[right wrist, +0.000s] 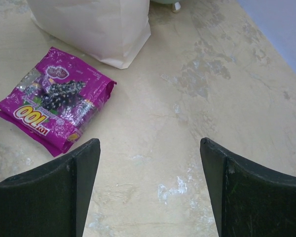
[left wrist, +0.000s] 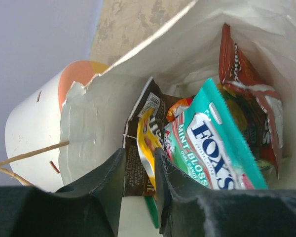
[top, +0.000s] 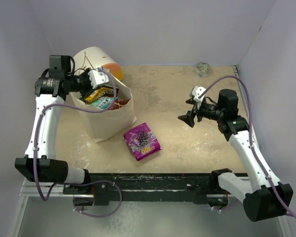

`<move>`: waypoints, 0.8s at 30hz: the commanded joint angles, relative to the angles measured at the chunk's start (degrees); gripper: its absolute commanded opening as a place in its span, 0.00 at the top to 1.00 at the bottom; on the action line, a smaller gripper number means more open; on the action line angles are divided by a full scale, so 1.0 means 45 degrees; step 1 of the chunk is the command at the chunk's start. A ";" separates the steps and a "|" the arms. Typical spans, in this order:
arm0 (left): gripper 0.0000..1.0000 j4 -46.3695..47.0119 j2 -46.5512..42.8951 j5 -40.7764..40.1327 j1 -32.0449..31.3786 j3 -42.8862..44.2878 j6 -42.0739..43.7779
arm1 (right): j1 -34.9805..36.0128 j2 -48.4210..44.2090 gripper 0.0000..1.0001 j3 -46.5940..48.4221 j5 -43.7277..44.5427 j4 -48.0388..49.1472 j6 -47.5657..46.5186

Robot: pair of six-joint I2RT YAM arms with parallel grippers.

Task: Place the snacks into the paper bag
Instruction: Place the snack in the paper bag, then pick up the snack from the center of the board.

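Note:
The paper bag (top: 111, 118) stands upright at the left of the table, its mouth open. My left gripper (top: 99, 85) hangs in that mouth. Its jaws (left wrist: 139, 158) are a little apart, open, and the edge of a yellow packet (left wrist: 147, 138) lies between them against the right finger. Inside the bag (left wrist: 93, 128) I also see a dark brown packet (left wrist: 133, 170), a teal mint packet (left wrist: 217, 143) and an orange-red one (left wrist: 237, 69). A purple packet (top: 142, 141) (right wrist: 56, 103) lies flat on the table by the bag's front corner (right wrist: 93, 24). My right gripper (top: 190, 112) (right wrist: 149, 148) hovers wide open and empty to the right of the purple packet.
A white-and-orange cylinder (top: 96, 57) (left wrist: 34, 128) lies behind the bag, touching it. A small round, see-through container (top: 203, 68) sits at the far edge by the back wall. White walls close in the table on the left, back and right.

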 commanded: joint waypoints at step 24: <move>0.01 0.5703 -0.3794 -0.0891 0.0104 -0.1751 -0.8211 | 0.0296 0.0904 0.16 -0.0815 -0.0619 0.2395 0.1781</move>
